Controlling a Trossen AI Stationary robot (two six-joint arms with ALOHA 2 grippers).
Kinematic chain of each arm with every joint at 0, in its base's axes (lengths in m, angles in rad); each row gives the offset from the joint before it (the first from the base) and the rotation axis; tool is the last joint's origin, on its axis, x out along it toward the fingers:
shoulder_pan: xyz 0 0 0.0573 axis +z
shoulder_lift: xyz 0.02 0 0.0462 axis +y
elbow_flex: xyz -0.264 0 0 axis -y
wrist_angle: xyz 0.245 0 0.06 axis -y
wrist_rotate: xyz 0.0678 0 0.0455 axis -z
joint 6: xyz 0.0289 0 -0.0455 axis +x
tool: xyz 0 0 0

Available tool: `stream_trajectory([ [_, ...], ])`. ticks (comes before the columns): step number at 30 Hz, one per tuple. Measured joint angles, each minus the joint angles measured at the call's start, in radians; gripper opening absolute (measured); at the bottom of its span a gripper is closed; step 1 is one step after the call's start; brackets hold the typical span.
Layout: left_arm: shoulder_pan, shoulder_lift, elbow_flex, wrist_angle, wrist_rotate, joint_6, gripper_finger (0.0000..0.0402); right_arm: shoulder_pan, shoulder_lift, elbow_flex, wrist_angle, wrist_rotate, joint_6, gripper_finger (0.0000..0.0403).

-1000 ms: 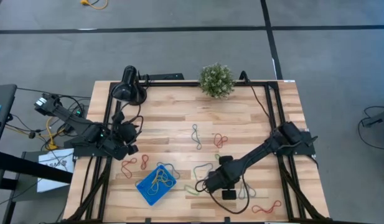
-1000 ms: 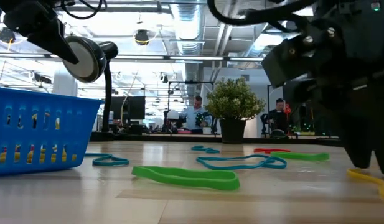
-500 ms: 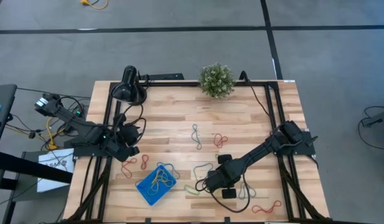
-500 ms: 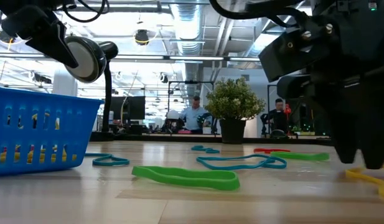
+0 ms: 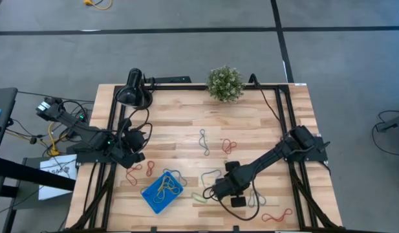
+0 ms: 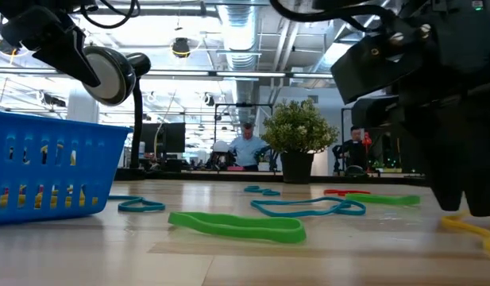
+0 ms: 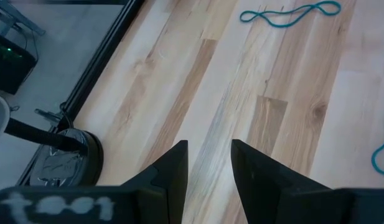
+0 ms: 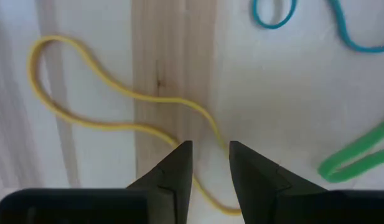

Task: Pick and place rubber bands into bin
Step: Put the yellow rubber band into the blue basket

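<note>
Right gripper (image 8: 209, 163) low over a yellow band (image 8: 111, 106) near the table's (image 5: 264, 123) front edge.

The band is a thin, limp loop lying flat in a wavy curve; the fingers stand slightly apart astride it, not clamped. Green (image 6: 238, 226), blue (image 6: 308, 208) and red (image 5: 229, 145) bands lie scattered. The bin (image 5: 161, 192), bright blue, sits front-left holding bands. Left gripper (image 7: 209, 163) waits at the left edge, fingers apart, empty.

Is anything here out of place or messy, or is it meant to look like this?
Nothing looks damaged. Rubber bands lie scattered loose on the wooden table; a few already sit in the blue bin. The right gripper is straddling a yellow band.
</note>
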Motion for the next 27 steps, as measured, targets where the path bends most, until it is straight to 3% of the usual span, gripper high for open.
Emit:
stream_trajectory([
  [5, 0.000, 0.000, 0.000, 0.001, 0.002, 0.001, 0.0112, -0.001, 0.000, 0.000, 0.018, 0.065, 0.000, 0.0093],
  [27, 0.000, 0.000, 0.000, 0.009, 0.034, 0.002, 0.0112, -0.001, -0.005, -0.045, 0.094, 0.054, 0.001, 0.0092],
])
